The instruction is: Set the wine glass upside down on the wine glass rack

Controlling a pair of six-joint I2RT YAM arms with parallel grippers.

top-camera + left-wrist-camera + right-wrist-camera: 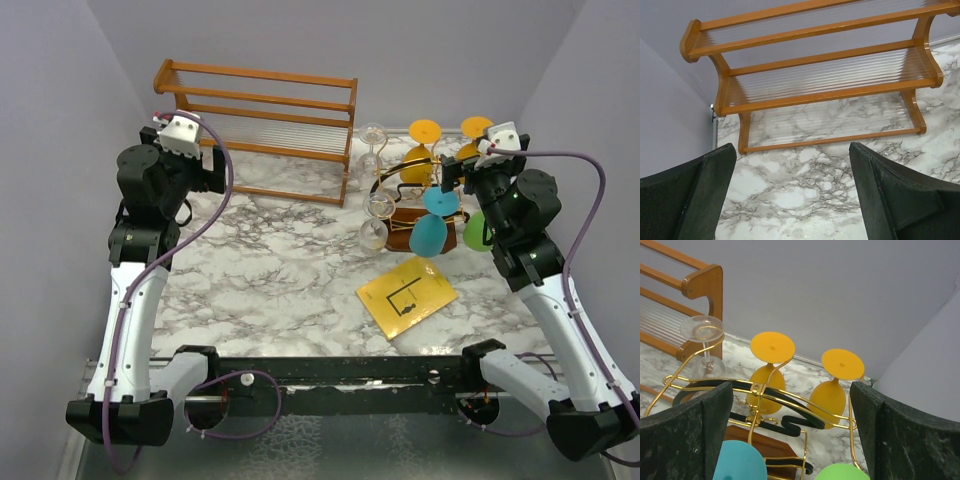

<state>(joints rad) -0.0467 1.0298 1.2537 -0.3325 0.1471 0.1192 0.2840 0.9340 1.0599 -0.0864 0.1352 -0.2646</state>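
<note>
Right gripper (pixel 791 392) fingers apart, empty. Between them we see a blue foot (pixel 740 462) and green foot (pixel 842 472), both cut off, then the rack (pixel 775 442) and orange glasses (pixel 772 347) hanging foot-up. The clear glass (pixel 702 332) hangs past the left finger, bowl faint. Left gripper (pixel 792 150) fingers apart, shelf (pixel 825 95) beyond.

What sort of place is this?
Probably a robot test booth, not a kitchen: a left arm and right arm fixed at a marble-patterned table, lavender walls close around, and a staged wine glass rack.
</note>
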